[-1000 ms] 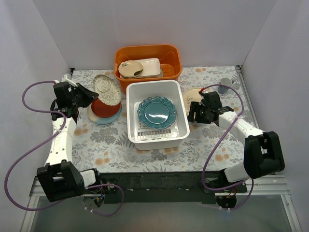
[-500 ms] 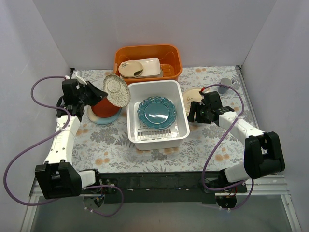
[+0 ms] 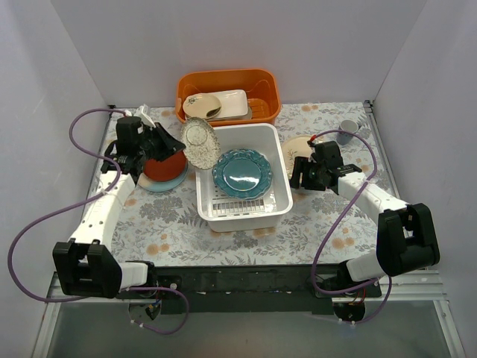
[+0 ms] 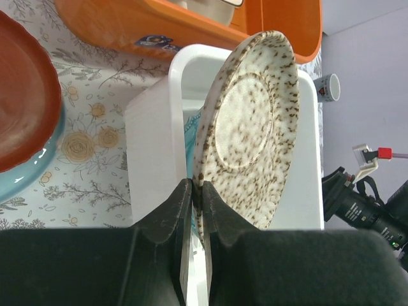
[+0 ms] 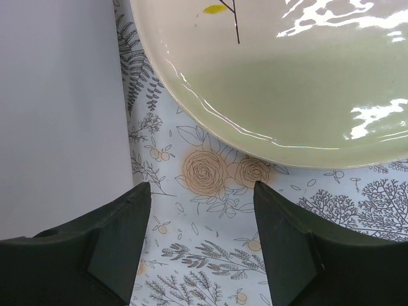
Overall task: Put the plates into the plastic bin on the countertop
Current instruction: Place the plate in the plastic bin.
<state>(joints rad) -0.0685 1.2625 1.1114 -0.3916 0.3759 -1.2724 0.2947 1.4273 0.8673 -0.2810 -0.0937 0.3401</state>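
Observation:
My left gripper is shut on the rim of the cream-white brown-speckled plate. It holds the plate on edge above the left rim of the white plastic bin. In the left wrist view my left gripper pinches the plate in front of the bin wall. The scalloped teal plate lies in the bin. The red-brown plate sits on the light blue plate left of the bin. My right gripper is open and empty, just short of the cream leaf-sprig plate, which also shows in the right wrist view. No pink plate shows.
An orange tub behind the bin holds a beige oval dish with a dark painted leaf. A grey mug stands at the back right. The bin's wall is close on my right gripper's left. White walls enclose the countertop.
My left arm has carried the speckled plate rightward from above the red-brown stack to the bin's left rim and turned it more on edge. The right arm has barely moved.

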